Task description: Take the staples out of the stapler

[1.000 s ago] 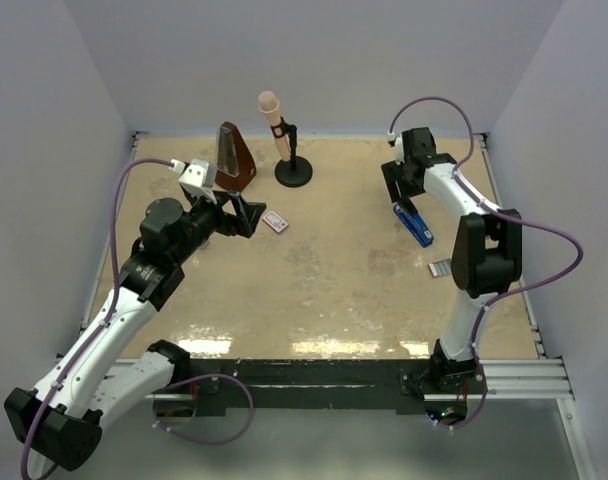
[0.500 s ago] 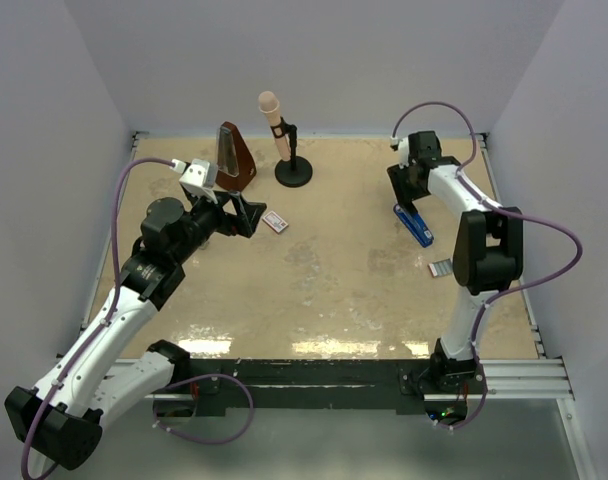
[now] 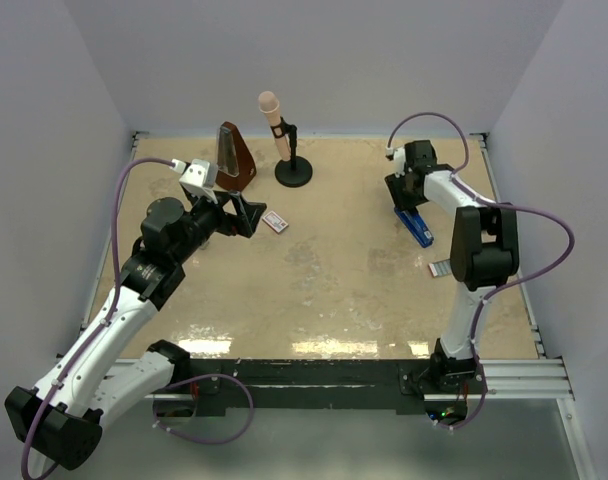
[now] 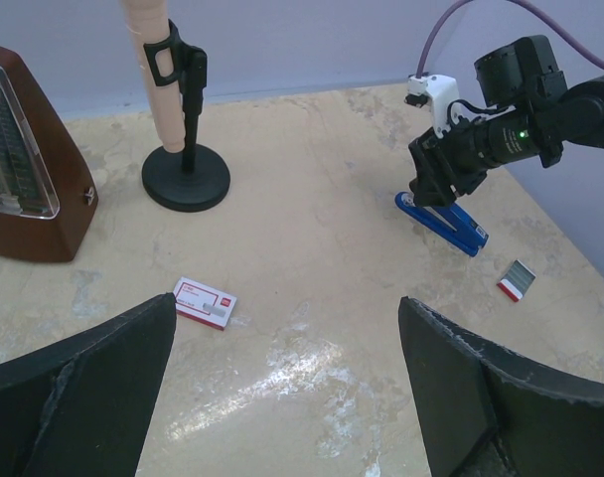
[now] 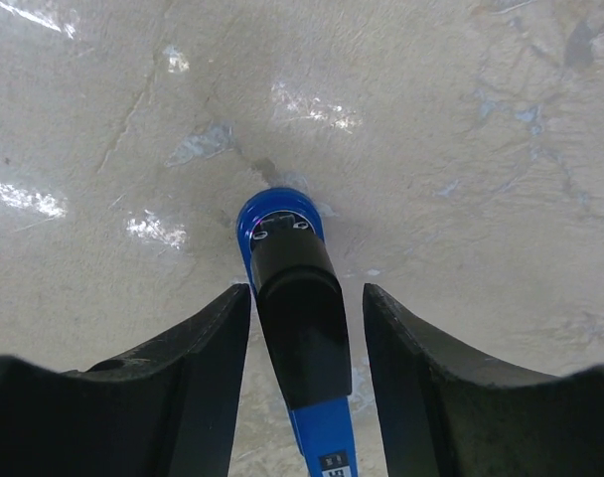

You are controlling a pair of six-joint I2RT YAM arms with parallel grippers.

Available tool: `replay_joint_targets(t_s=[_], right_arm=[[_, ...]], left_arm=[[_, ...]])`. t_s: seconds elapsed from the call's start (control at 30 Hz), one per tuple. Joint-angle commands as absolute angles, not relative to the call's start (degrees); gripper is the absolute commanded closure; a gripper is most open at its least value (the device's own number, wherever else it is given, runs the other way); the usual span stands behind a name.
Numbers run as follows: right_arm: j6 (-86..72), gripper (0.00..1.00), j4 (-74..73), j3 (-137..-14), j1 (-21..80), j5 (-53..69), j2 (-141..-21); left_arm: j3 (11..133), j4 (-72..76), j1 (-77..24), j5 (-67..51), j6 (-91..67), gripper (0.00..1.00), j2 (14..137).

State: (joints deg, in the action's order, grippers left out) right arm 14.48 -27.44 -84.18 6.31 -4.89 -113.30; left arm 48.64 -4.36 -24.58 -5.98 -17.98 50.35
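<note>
The blue-and-black stapler (image 3: 417, 226) lies flat on the table at the right, and it looks closed. It also shows in the left wrist view (image 4: 445, 223). My right gripper (image 3: 405, 197) is open and straddles its far end. In the right wrist view the stapler's black-capped end (image 5: 297, 298) sits between the fingers (image 5: 183, 383) with a gap on each side. My left gripper (image 3: 247, 215) is open and empty, far to the left above the table. A loose staple strip shows.
A small white box with a red label (image 3: 275, 221) lies near my left gripper. The small grey ribbed staple strip with a red edge (image 3: 440, 268) lies near the stapler. A brown metronome (image 3: 233, 158) and a microphone on a black stand (image 3: 289, 150) stand at the back.
My right wrist has shifted slightly and settled over the stapler's far end. The left arm and the stapler have not moved.
</note>
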Motion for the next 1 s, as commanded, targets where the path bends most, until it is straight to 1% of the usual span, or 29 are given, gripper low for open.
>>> replay_joint_targets(t_s=[0.0,0.17,0.27,0.3,0.37,0.4,0.47,0.5,0.57,0.73,0.83,0.93,0.97], right_arm=[[15.82,0.48,-26.54,-83.85,6.15,-2.73,-113.38],[15.82,0.54,-26.81,-84.02,6.07,-3.16,-113.73],[15.91,0.63,-26.89,-84.20,6.15,-2.73,-113.03],[16.00,0.69,-26.89,-84.37,6.07,-2.38,-112.42],[16.43,0.74,-26.81,-84.55,6.15,-0.54,-111.63],[16.44,0.79,-26.89,-84.72,6.24,-0.09,-111.27],[16.35,0.84,-26.72,-84.99,6.50,4.02,-109.96],[16.17,0.88,-26.63,-84.99,7.20,4.83,-109.60],[16.08,0.92,-26.46,-84.90,8.17,6.58,-108.29],[16.17,1.00,-25.32,-83.85,13.79,5.98,-105.04],[16.00,1.00,-24.18,-82.62,18.71,4.40,-103.80],[14.50,1.00,-21.11,-79.91,23.28,6.85,-101.00],[13.89,1.00,-19.79,-78.85,24.60,6.86,-98.99]], left_arm=[[48.87,-2.20,-25.05,-6.33,-17.75,0.02,50.36],[48.87,-2.28,-25.05,-6.24,-17.67,0.03,50.27],[48.78,-2.11,-25.05,-6.50,-17.67,0.04,50.27],[48.69,-2.02,-25.05,-6.50,-17.58,0.04,50.27],[48.69,-2.02,-25.05,-6.50,-17.67,0.05,50.45],[48.78,-2.11,-25.05,-6.50,-17.75,0.05,50.54],[48.78,-2.29,-25.05,-6.24,-17.93,0.06,50.71],[48.87,-2.46,-25.05,-5.98,-18.19,0.06,50.80],[49.04,-2.99,-25.05,-3.88,-18.63,0.07,51.32],[52.02,-8.60,-25.05,1.48,-22.67,0.08,55.70],[55.18,-12.73,-24.96,2.02,-24.78,0.11,59.57],[56.34,-15.03,-23.12,-0.43,-27.85,0.14,61.26],[55.82,-14.77,-20.68,-5.31,-28.64,0.15,61.26]])
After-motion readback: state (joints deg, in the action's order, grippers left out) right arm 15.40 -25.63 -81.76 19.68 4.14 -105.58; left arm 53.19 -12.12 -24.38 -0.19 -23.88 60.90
